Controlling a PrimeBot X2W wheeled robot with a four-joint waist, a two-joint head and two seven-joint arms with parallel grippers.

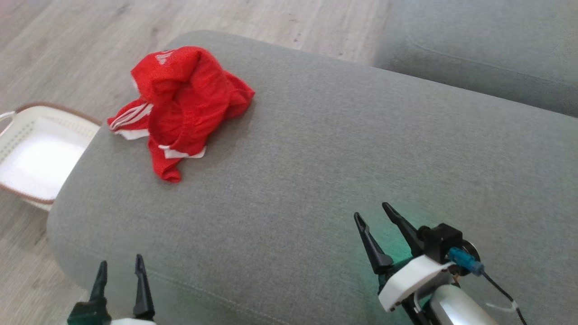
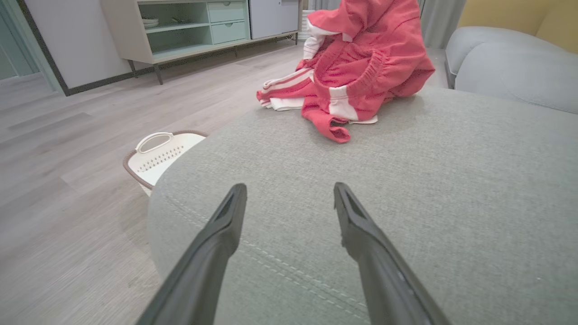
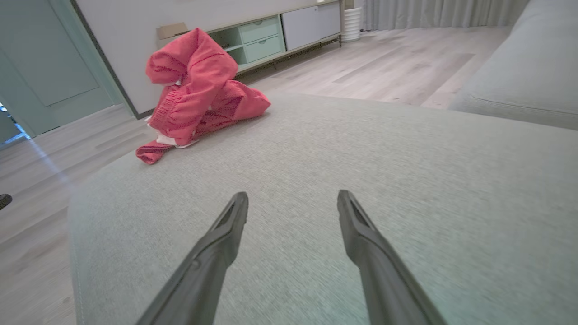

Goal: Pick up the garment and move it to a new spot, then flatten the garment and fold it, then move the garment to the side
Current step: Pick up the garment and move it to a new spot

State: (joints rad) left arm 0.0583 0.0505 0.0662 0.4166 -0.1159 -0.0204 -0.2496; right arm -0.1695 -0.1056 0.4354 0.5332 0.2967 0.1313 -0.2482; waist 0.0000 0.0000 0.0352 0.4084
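Observation:
The red garment (image 1: 183, 106) lies crumpled in a heap at the far left of the grey cushion (image 1: 325, 171), white striped trim showing at its left edge. It also appears in the left wrist view as the garment (image 2: 361, 67) ahead, and in the right wrist view as the garment (image 3: 196, 88) at upper left. My left gripper (image 1: 121, 266) stands open at the cushion's near left edge, well short of the heap. My right gripper (image 1: 372, 211) hovers open over the cushion's near right part. Both hold nothing.
A white laundry basket (image 1: 31, 153) with a brown rim sits on the wooden floor left of the cushion. Another grey cushion (image 1: 487, 49) lies at the upper right. A low cabinet (image 2: 198, 27) stands by the far wall.

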